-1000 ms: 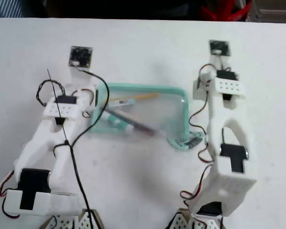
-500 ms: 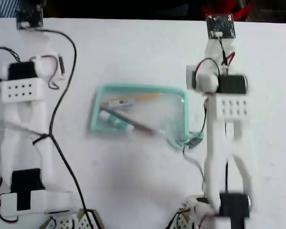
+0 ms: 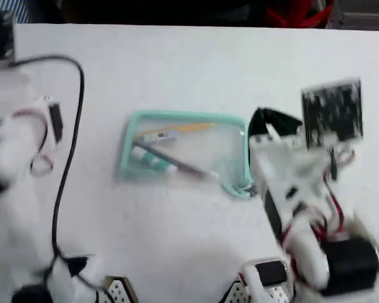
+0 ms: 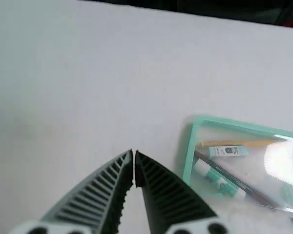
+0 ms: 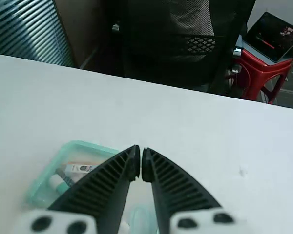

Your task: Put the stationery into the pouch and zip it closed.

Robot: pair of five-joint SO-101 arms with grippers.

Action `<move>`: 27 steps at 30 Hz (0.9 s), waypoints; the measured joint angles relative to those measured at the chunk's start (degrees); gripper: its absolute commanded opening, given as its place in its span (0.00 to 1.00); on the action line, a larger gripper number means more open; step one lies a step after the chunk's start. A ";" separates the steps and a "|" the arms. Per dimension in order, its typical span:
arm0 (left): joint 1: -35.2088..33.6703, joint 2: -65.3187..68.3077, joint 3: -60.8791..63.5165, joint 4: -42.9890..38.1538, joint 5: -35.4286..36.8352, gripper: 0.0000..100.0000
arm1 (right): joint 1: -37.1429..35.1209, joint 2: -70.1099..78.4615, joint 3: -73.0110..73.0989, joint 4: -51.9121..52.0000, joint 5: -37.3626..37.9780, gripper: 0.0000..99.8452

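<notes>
Right, L gripper (image 4: 134, 156) first: jaws pressed together, nothing between them, hanging over bare white table (image 4: 63, 73). The pouch (image 4: 188, 146) sits near its tips but apart, no contact. R gripper (image 5: 140, 152) is the same, jaws closed on nothing, w/ the pouch (image 5: 43, 181) lying beneath and partly hidden behind one finger.

In the high view the L arm (image 3: 12, 148) is at the pouch's 9 o'clock, well apart, w/ a black cable (image 3: 69, 126) looping off it. The R arm (image 3: 297, 189) is at approx 4 o'clock, just beside the pouch's corner.

The pouch (image 3: 189, 115) itself is clear w/ a mint-green edge, lying flat mid-table. The stationery is inside it:
- a yellow pencil (image 3: 192, 128) toward 12 o'clock
- a small labelled piece (image 3: 159, 136) next to the pencil
- a white-and-green marker (image 3: 153, 158) at approx 8 o'clock
- a dark pen (image 3: 189, 167) slanting across toward 5 o'clock

Can't tell whether the zip is fully shut.

Behind the table, at 12 o'clock, are a black mesh chair (image 5: 185, 39) and a red stool (image 5: 246, 68).
</notes>
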 measured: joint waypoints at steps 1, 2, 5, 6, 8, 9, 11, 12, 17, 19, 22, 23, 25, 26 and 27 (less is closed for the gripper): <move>0.00 -2.90 0.44 0.26 0.00 0.02 | -0.18 -1.93 1.49 0.00 0.00 0.02; 0.00 -5.98 1.58 0.26 0.00 0.02 | -0.18 -3.87 3.43 0.00 0.00 0.02; 0.00 -16.62 8.62 -0.79 -0.09 0.02 | 0.00 -9.58 10.81 -0.18 0.00 0.02; 0.00 -20.57 12.04 -2.37 -0.53 0.02 | 0.09 -11.96 13.45 -1.05 0.00 0.02; 0.00 -27.87 20.22 -6.77 -2.99 0.03 | 0.09 -16.53 18.73 -3.52 0.00 0.02; 0.00 -31.74 24.79 -9.67 -4.31 0.03 | 0.09 -18.64 21.63 -5.01 0.00 0.02; 0.00 -39.38 34.90 -15.82 -6.42 0.03 | 0.00 -23.03 26.90 -7.56 0.00 0.02; 0.00 -43.52 40.09 -19.08 -6.95 0.03 | 0.18 -25.67 29.54 -8.53 0.00 0.02; 0.00 -66.02 63.38 -29.71 -7.65 0.12 | 0.18 -38.86 37.98 -10.64 0.00 0.15; 0.00 -73.05 69.27 -30.77 -7.65 0.18 | 0.09 -44.04 41.05 -10.81 0.00 0.18; 0.00 -74.55 73.14 -31.38 -7.65 0.20 | -2.02 -46.51 44.04 -11.16 0.00 0.18; 0.18 -74.55 74.37 -31.38 -7.65 0.20 | -2.99 -46.42 45.19 -11.34 0.00 0.18; 1.93 -74.55 77.36 -31.82 -7.65 0.19 | -4.84 -46.51 47.38 -11.60 0.00 0.18; 3.25 -74.55 79.30 -32.35 -7.65 0.18 | -5.45 -46.95 48.35 -11.78 0.00 0.18; 4.40 -74.55 81.49 -33.05 -7.65 0.18 | -5.54 -47.30 48.97 -12.22 0.00 0.18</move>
